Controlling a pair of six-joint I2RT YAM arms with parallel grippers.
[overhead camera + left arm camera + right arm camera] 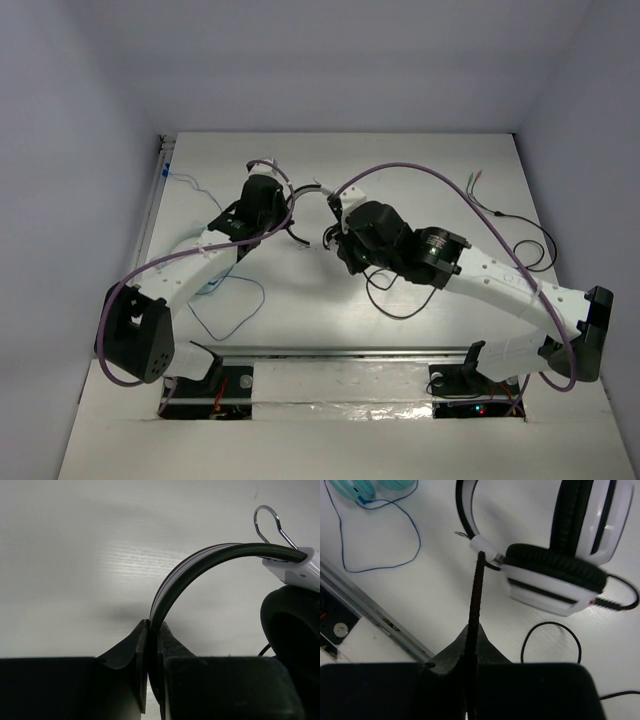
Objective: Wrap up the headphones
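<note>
The headphones (555,575) hang between my two grippers above the table's middle. The white and black headband (200,565) arcs up from my left gripper (152,630), which is shut on it. One black earcup (290,625) shows at the right of the left wrist view. My right gripper (476,635) is shut on the braided black cable (476,595), pulled taut up to the earcup hinge. In the top view the headband (303,238) sits between the left gripper (297,232) and the right gripper (333,238). The slack cable (400,312) loops on the table and runs right to its plugs (474,180).
A small teal object (370,487) with a thin blue cord (415,535) lies on the table to the left; its cord (240,310) loops near the left arm. A metal rail (340,352) lines the table's near edge. Thick purple robot cables (420,172) arch over the arms.
</note>
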